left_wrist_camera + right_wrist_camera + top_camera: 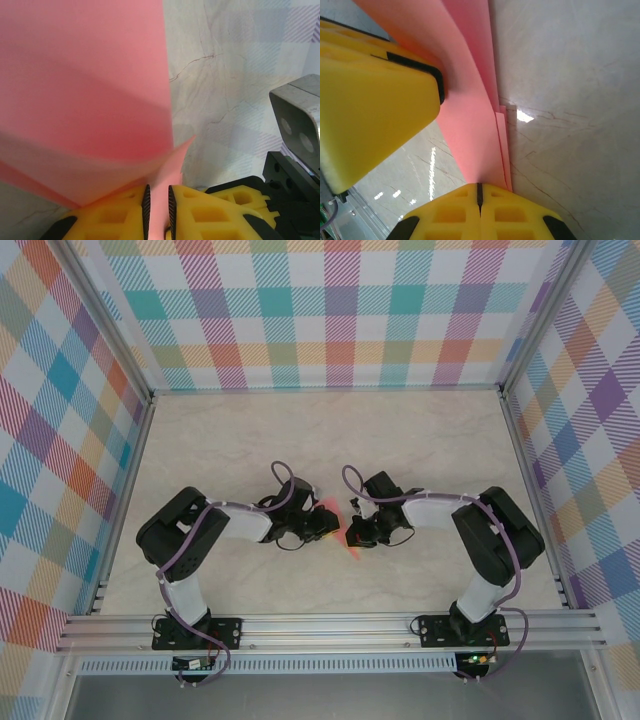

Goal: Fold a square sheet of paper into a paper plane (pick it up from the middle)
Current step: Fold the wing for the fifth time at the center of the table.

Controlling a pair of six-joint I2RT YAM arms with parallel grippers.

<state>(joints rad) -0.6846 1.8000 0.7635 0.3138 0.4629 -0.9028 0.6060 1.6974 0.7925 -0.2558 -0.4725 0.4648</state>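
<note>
The square sheet of paper (333, 509) is folded into a narrow salmon-pink strip of several layers, lying on the table between both grippers at the centre. My right gripper (480, 192) is shut on one end of the paper (470, 125), whose layers fan out from its closed jaws. My left gripper (158, 200) has its pads slightly apart, with a flap of the paper (85, 90) standing in the narrow gap. The left gripper's yellow finger (375, 100) presses against the paper from the side. In the top view the left gripper (322, 524) and right gripper (356, 531) nearly touch.
The marble-patterned table (330, 440) is walled by checked panels on three sides. An aluminium rail (330, 628) runs along the near edge. The right arm's wrist camera (300, 125) and yellow finger (240, 196) sit close to the left gripper.
</note>
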